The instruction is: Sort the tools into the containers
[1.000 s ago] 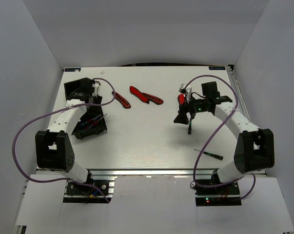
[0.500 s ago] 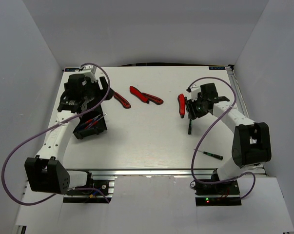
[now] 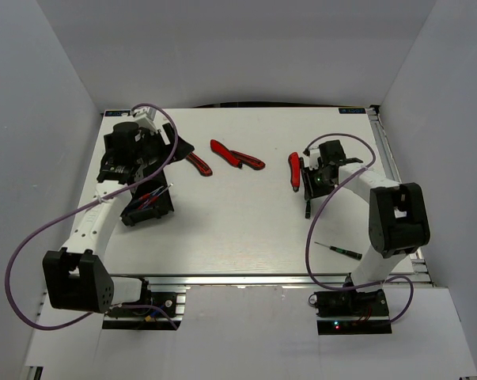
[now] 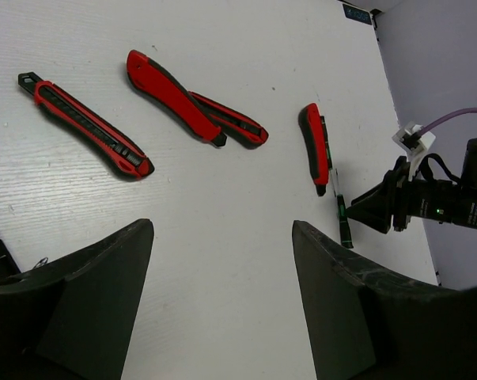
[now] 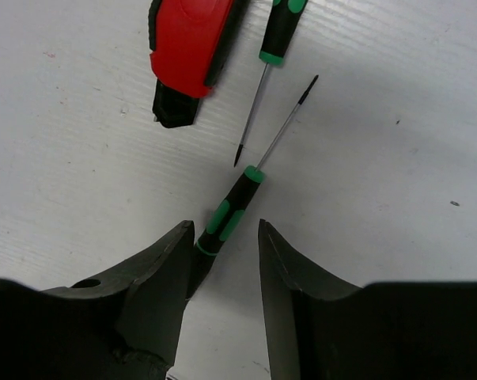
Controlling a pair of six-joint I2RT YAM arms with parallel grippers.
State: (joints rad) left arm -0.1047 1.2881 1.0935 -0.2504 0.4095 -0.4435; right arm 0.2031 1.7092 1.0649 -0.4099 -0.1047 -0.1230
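Note:
In the right wrist view a black-green screwdriver (image 5: 226,215) lies on the table with its handle between the fingers of my right gripper (image 5: 222,229). The left finger (image 5: 163,269) touches the handle; a gap shows on the other side, so the jaws stand narrowed but open. A second black-green screwdriver (image 5: 263,75) and a red-and-black cutter (image 5: 192,51) lie just beyond. My left gripper (image 4: 222,245) hangs wide open and empty above bare table, near the red knives. One black container (image 3: 147,204) at the left holds screwdrivers.
Another black-green screwdriver (image 3: 338,250) lies near the front right of the table. From above, the red knives and the cutter (image 3: 294,171) lie in a row across the back half. Grey walls close in both sides.
My right gripper has dropped to the table and narrowed its jaws round the screwdriver handle. The left arm swung from over the container toward the back and the middle, then held still.

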